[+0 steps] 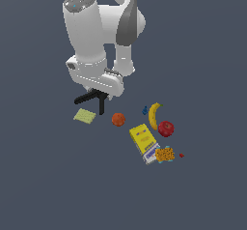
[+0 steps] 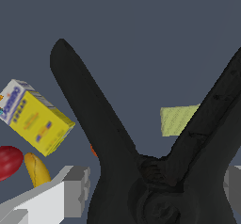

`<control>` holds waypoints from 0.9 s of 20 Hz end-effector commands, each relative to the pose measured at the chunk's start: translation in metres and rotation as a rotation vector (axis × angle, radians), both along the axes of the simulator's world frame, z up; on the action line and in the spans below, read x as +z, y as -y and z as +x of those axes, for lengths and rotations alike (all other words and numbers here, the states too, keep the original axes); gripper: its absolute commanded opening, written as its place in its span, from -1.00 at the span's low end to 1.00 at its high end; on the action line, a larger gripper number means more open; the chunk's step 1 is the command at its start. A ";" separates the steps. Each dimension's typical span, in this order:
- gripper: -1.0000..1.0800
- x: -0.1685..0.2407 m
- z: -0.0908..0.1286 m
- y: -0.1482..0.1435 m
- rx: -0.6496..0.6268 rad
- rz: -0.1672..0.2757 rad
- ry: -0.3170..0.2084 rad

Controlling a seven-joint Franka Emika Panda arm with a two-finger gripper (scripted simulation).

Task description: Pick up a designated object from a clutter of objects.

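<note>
- Seemingly at the lift step: tool holding the black spring clamp off the table, straddling its hinge body, with a grey finger on either flank in the wrist view.
- Seemingly gripping the clamp: sits right up against the black body on one side and is half hidden behind a handle on the other, with no clear gap.
- Lies just left of centre in the exterior view, held above the dark table, tucked under the white arm, with only the two handle ends poking out.
- Keeps apart from most of the clutter: yellow-green sponge just beside one handle end, orange near, and banana, red apple, yellow box and orange-patterned box off toward the lower right of the exterior view.
- Looks matte black and slightly rough, with two long handles splaying in a wide V from a rounded hinge; easily the longest item present. Jaw tips not visible in either view.
- Probably calls next for keeping the squeeze across the hinge and lifting further.
- Likely needs care with balance: long handles reaching well beyond the grip, so prone to tilting or swinging between the pads, and possibly brushing the sponge on the way up.
</note>
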State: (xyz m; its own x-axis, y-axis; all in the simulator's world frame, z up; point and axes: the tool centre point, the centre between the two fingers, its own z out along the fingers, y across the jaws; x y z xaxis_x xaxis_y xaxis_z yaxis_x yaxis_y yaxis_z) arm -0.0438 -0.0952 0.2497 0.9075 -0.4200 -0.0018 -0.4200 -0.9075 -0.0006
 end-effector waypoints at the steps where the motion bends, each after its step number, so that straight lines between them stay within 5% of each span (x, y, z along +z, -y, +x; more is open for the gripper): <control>1: -1.00 0.021 -0.012 -0.003 0.000 -0.001 0.002; 18: -1.00 0.132 -0.070 -0.022 -0.001 -0.002 0.001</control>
